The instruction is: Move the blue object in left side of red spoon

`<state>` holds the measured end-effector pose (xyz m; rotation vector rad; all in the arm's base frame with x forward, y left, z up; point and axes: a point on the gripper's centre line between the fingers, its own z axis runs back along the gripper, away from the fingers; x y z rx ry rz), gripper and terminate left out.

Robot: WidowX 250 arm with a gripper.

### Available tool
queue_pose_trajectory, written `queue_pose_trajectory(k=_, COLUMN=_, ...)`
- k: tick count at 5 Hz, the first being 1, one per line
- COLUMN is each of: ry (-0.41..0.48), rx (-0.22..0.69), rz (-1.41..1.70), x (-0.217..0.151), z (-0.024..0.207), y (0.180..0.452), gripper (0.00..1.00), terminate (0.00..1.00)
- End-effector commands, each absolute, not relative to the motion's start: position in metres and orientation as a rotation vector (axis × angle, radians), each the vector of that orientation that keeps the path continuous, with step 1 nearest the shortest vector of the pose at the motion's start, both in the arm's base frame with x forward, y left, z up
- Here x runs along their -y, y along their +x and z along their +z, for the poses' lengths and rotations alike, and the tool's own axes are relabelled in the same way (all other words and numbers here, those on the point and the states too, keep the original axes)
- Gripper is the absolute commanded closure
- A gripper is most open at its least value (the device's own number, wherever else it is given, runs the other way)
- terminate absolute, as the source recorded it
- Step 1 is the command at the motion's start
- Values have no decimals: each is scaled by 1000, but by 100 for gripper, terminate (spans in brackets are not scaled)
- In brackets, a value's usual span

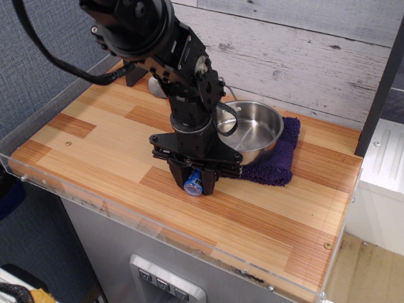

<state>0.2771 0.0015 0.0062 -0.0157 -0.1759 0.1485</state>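
While end effector [195, 182] clamps blue object [194, 184] low on counter [95, 136] (front of pan), piece looks light, rigid, slick plastic; mid-body grip best, round sides may roll.

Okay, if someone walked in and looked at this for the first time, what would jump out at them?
First the big black robot arm reaching down over the middle of the wooden table, its pincer closed around a small blue bottle lying near the front edge. Next, the shiny steel pot just behind it to the right, sitting on a dark purple cloth.
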Motion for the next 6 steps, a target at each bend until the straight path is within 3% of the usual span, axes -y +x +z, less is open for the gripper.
queue_pose_trajectory(k=1, ry=-44, rx=193, rz=48, x=15, z=26, y=279, gripper=100, terminate=0)
queue_pose_trajectory(k=3, ry=-95, rx=210, rz=99, x=7, z=55, y=273, gripper=100, terminate=0)
queue_pose_trajectory(k=4, ry=-80, rx=209, rz=207, x=-6, z=71, y=277, gripper=100, terminate=0)
queue_pose_trajectory(k=6, ry=-58, rx=214, rz=332, x=-35, z=91, y=307, gripper=100, terminate=0)
